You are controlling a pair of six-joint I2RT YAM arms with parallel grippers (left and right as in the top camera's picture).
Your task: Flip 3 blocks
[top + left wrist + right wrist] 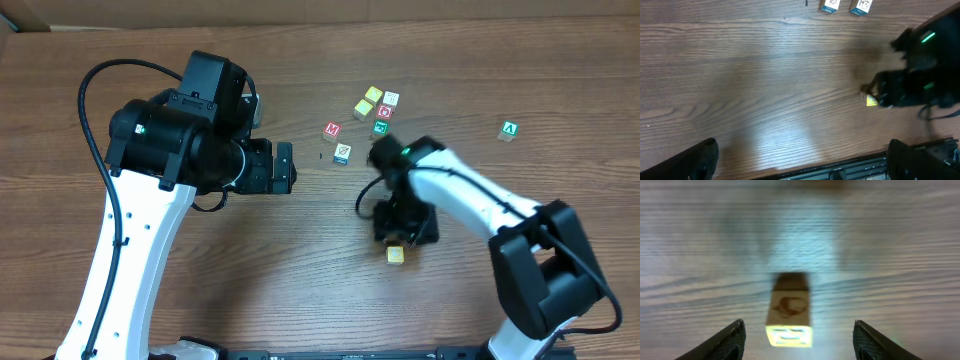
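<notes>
Straddling a lone block (788,309) in the lower middle of the overhead frame, the right hand (401,238) has its fingers (729,341) spread, one on each side and neither touching. The block therefore rests freely on the counter (260,290). It sits squarely, with a bright printed face turned up and a tan face carrying a brown print on its side. It lies apart from the others, probably so that a turned cube is not mixed with unturned ones. Most of the other blocks (342,153) cluster at upper centre, well apart from it. The left hand (288,167), spread wide and empty, hangs left of that cluster, likely to keep out of the way.
</notes>
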